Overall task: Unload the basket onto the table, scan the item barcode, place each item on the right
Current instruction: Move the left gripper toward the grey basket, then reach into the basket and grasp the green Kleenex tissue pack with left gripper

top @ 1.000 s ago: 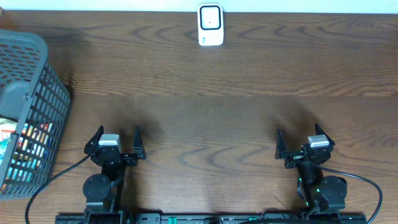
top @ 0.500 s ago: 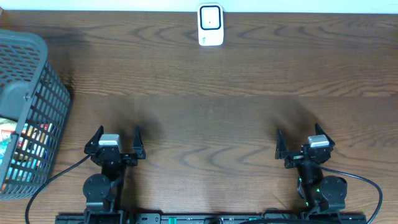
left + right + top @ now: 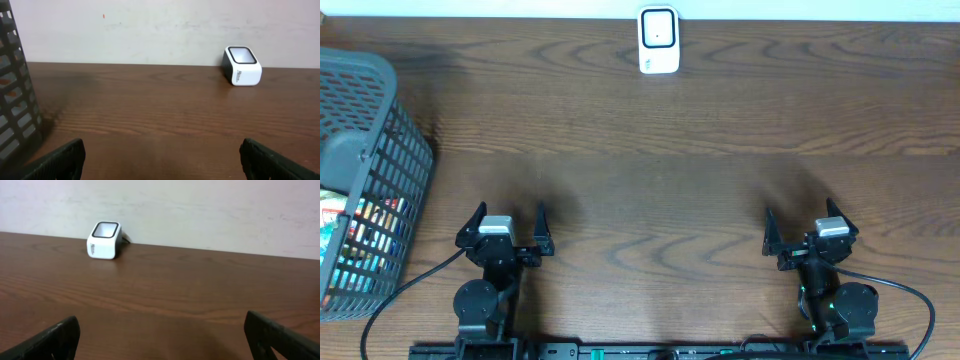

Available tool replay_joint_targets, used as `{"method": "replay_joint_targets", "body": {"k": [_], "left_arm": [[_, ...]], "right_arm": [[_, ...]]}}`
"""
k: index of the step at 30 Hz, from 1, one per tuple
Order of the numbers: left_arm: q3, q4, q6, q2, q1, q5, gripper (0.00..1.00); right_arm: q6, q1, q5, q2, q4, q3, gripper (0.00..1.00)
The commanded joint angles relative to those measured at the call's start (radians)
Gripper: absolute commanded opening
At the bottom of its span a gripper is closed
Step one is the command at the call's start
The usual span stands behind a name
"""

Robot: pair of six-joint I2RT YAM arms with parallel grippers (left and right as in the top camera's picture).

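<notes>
Closest in, the left gripper (image 3: 510, 212) and right gripper (image 3: 800, 215) sit low over the wooden surface (image 3: 650, 180), both spread wide and empty. The packaged items (image 3: 375, 225) lie in the grey mesh basket (image 3: 380, 130) at far left. The left arm seems best placed: reach in from above and grip one packet by its edges, leaving the barcode uncovered. The white barcode scanner (image 3: 659, 40) stands at the far edge.

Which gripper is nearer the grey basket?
The left gripper, parked beside the basket on the overhead view's left side; the right gripper sits far across the table. Both are open and empty.
</notes>
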Motion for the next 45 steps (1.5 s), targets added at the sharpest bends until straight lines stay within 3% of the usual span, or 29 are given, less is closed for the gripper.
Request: {"method": "replay_joint_targets", "body": {"k": [1,18,22,25,27,29,31,33,35,38,42,45], "left_arm": [[-0.012,-0.040,0.014,-0.006,0.003,0.025,0.98],[-0.012,0.014,0.010,-0.006,0.002,0.088,0.98],[-0.011,0.292,-0.007,-0.006,0.002,0.291,0.98],[-0.004,0.513,-0.122,-0.006,0.003,0.290,0.98],[0.030,0.597,-0.127,-0.006,0.003,0.275,0.98],[0.103,0.608,-0.126,0.009,0.003,0.214,0.98],[0.214,0.582,-0.118,0.080,0.003,0.053,0.98],[0.336,0.514,-0.043,0.186,0.003,-0.082,0.98],[0.480,0.425,0.082,0.316,0.003,-0.115,0.97],[0.770,0.214,0.236,0.583,0.003,-0.237,0.97],[1.276,-0.028,0.347,1.048,0.051,-0.678,0.98],[1.431,-0.109,0.349,1.178,0.145,-0.724,0.98]], "right_arm": [[-0.009,-0.006,-0.002,-0.005,-0.004,-0.002,0.99],[-0.009,-0.006,-0.002,-0.005,-0.005,-0.002,0.99],[-0.009,-0.006,-0.002,-0.005,-0.005,-0.002,0.99],[-0.009,-0.006,-0.002,-0.005,-0.004,-0.002,0.99],[-0.009,-0.006,-0.002,-0.005,-0.004,-0.002,0.99],[-0.009,-0.006,-0.002,-0.005,-0.005,-0.002,0.99],[-0.009,-0.006,-0.002,-0.005,-0.004,-0.002,0.99],[-0.009,-0.006,-0.002,-0.005,-0.004,-0.002,0.99],[-0.009,-0.006,-0.002,-0.005,-0.005,-0.002,0.99],[-0.009,-0.006,-0.002,-0.005,-0.004,-0.002,0.99],[-0.009,-0.006,-0.002,-0.005,-0.005,-0.002,0.99],[-0.009,-0.006,-0.002,-0.005,-0.004,-0.002,0.99]]}}
